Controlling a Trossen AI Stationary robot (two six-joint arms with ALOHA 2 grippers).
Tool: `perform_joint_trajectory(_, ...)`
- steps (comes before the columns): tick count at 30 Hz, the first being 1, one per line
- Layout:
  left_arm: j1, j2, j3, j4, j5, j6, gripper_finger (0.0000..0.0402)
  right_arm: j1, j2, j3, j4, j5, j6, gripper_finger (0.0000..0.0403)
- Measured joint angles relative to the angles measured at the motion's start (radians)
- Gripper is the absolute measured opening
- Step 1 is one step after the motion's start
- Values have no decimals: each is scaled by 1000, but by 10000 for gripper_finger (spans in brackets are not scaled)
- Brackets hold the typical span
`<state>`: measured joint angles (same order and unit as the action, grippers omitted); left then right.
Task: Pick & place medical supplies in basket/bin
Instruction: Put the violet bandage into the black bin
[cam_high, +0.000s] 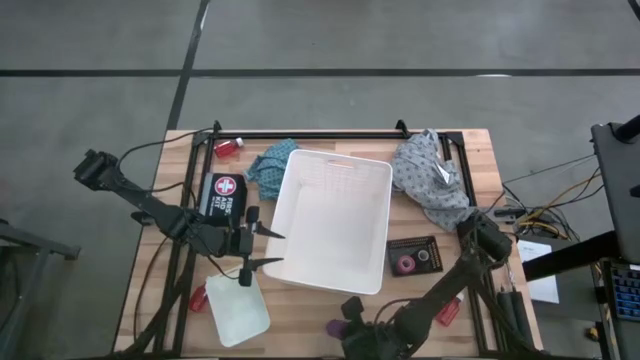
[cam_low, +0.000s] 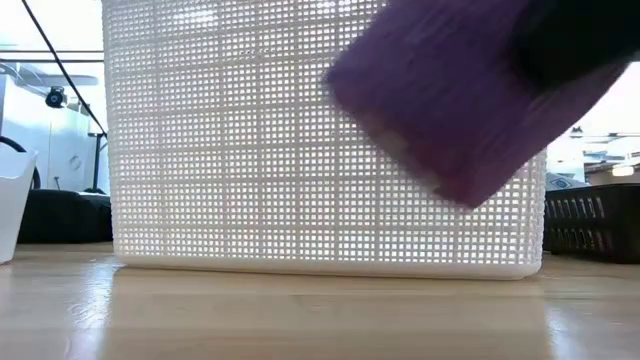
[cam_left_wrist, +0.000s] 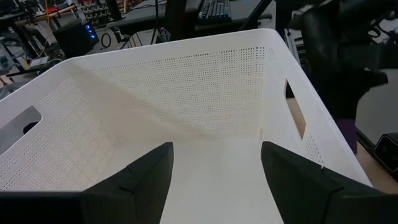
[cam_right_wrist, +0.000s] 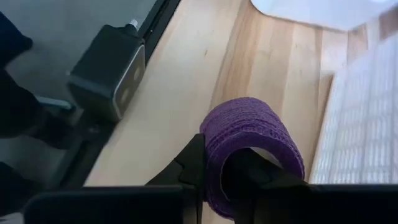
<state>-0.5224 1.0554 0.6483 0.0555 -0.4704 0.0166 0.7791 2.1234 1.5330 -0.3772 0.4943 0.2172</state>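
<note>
Right end effector (cam_right_wrist: 214, 171) — closed on a purple roll (cam_right_wrist: 252, 152), one finger through the roll's hollow, held above the desk (cam_high: 300, 320) at its near edge, just outside the white basket (cam_high: 335, 220). In the low view the roll (cam_low: 470, 100) shows in front of the basket's perforated wall (cam_low: 250, 150).

Left end effector (cam_high: 258, 250) — fingers apart, gripping nothing, poised at the basket's left rim with its fingers (cam_left_wrist: 146, 177) above the basket interior (cam_left_wrist: 186, 118).

Small translucent tray (cam_high: 238, 308) — desk's near left corner; red bottle (cam_high: 199, 298) just beside it. Second red bottle (cam_high: 229, 148) — far left.

Teal cloth (cam_high: 268, 163) — touching the basket's far left corner. Grey cloth (cam_high: 432, 178) — right of the basket.

Flat black tray (cam_high: 415, 255) — holds another roll (cam_high: 404, 264).

First-aid kit (cam_high: 224, 194) — left of the basket.
</note>
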Motion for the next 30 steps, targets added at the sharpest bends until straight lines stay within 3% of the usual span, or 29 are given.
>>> perform_joint_trajectory(7, 0, 0, 0, 0, 0, 0, 250, 55, -71, 1, -177, -40, 250, 38)
perform_joint_trajectory(16, 0, 0, 0, 0, 0, 0, 250, 156, -152, 1, -430, -112, 718, 38)
perform_joint_trajectory(24, 0, 0, 0, 0, 0, 0, 249, 223, -243, 1, -808, -104, 1311, 38)
perform_joint_trajectory(30, 0, 0, 0, 0, 0, 0, 249, 210, -326, 0, -967, -102, 1373, 38)
